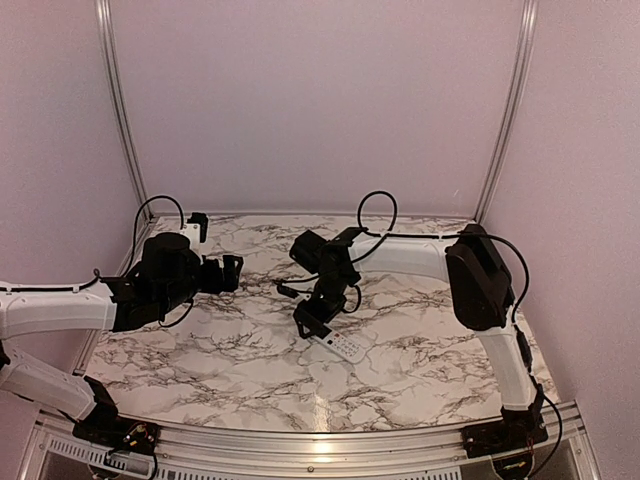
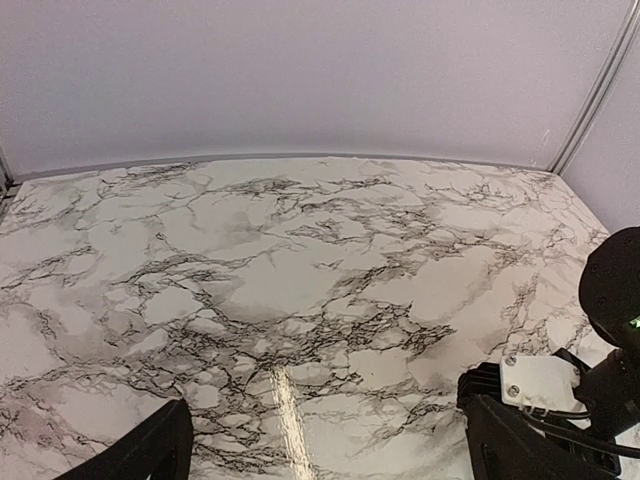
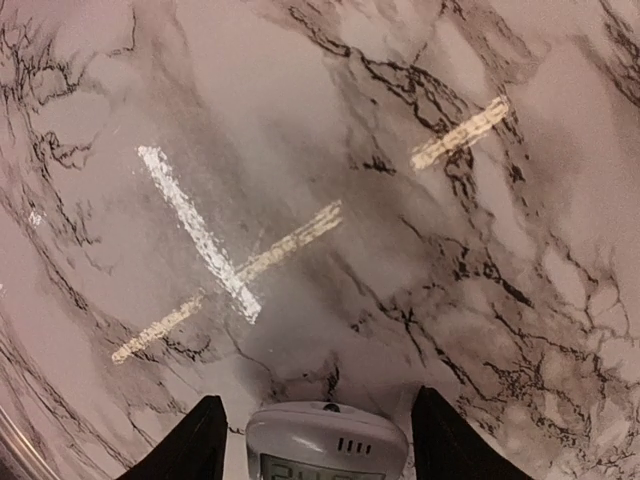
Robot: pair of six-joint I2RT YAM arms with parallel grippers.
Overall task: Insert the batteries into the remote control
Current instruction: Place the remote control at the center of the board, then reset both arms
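Table (image 1: 200, 350): white marble pattern with dark veins, enclosed by pale walls (image 1: 320, 100) on three sides.
Remote (image 1: 341, 346): laid flat on the table, right of centre, at a slant. One end is under the right gripper; the other points toward the near right. Small dark buttons are seen on its upper face.
Remote, right wrist view: the rounded screen end is framed at the bottom edge, with four short slots above the display. Digits are shown but cannot be read in full.
Right gripper (image 1: 313, 322): low over the remote's far-left end, jaws parted moderately and set astride that end. One of the fingers (image 3: 195, 445) is placed to each side. A thin strip of table is seen between the casing and the finger at the left of that view. On the other side the gap is too slim for contact to be judged. No clamped hold is shown.
Left gripper (image 1: 228, 272): held above the left part of the table, well apart from the remote and pointed toward the right arm (image 1: 480, 280). Jaws are spread wide and nothing is held; only dark fingertips are seen, in the bottom corners of the left wrist view.
Right arm: reaches in from the near-right base, bent at the elbow, with a black cable (image 1: 378, 200) looped above the wrist.
Reflections (image 3: 200, 235): bright streaks are seen on the table beyond the remote.
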